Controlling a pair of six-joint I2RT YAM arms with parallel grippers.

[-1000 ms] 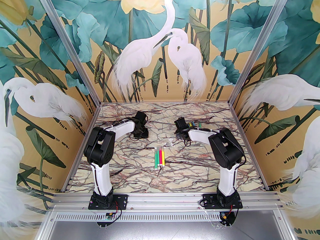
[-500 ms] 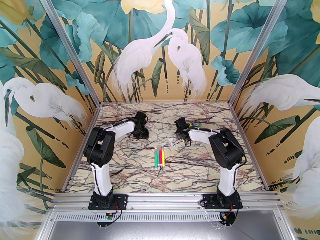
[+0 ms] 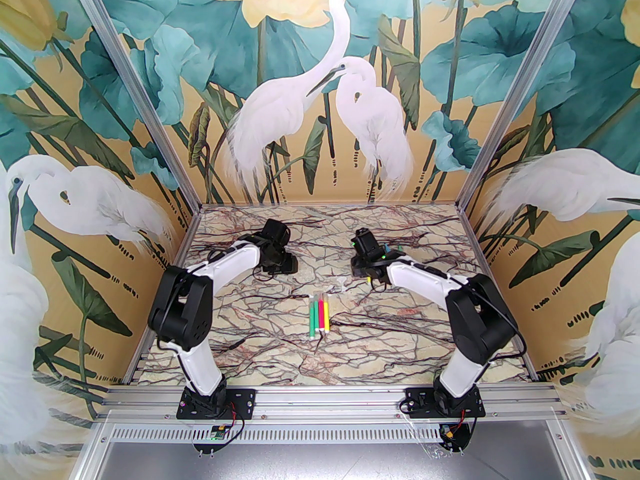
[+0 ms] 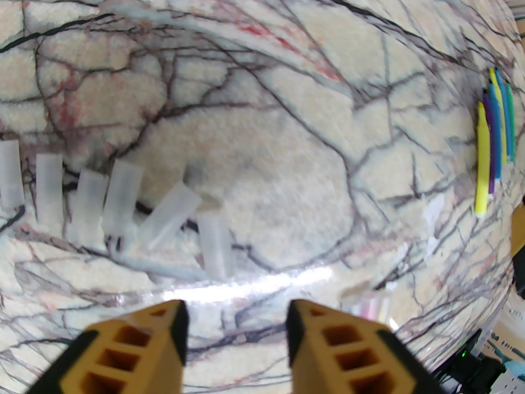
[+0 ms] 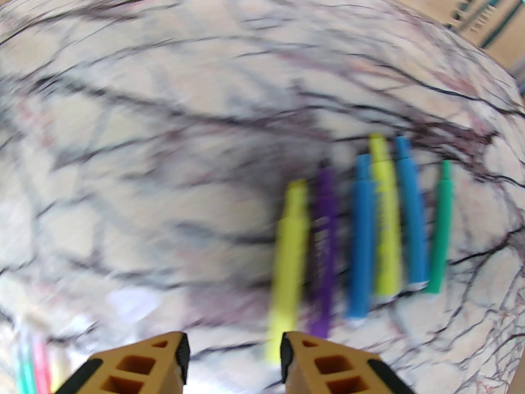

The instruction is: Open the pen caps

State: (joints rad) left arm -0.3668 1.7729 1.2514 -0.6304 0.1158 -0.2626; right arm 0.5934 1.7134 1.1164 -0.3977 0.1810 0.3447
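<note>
With left tool (image 4: 234, 314) and right tool (image 5: 232, 343) both released and empty, I'd approach the capped pens (image 3: 319, 315) on the counter (image 3: 280, 348), gripping each end squarely and pulling straight apart.

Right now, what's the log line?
left hand: open, empty | right hand: open, empty | clear plastic tube caps: loose | bright marker pens: side by side

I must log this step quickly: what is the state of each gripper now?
Left gripper: open, holding nothing.
Right gripper: open, holding nothing.
</note>
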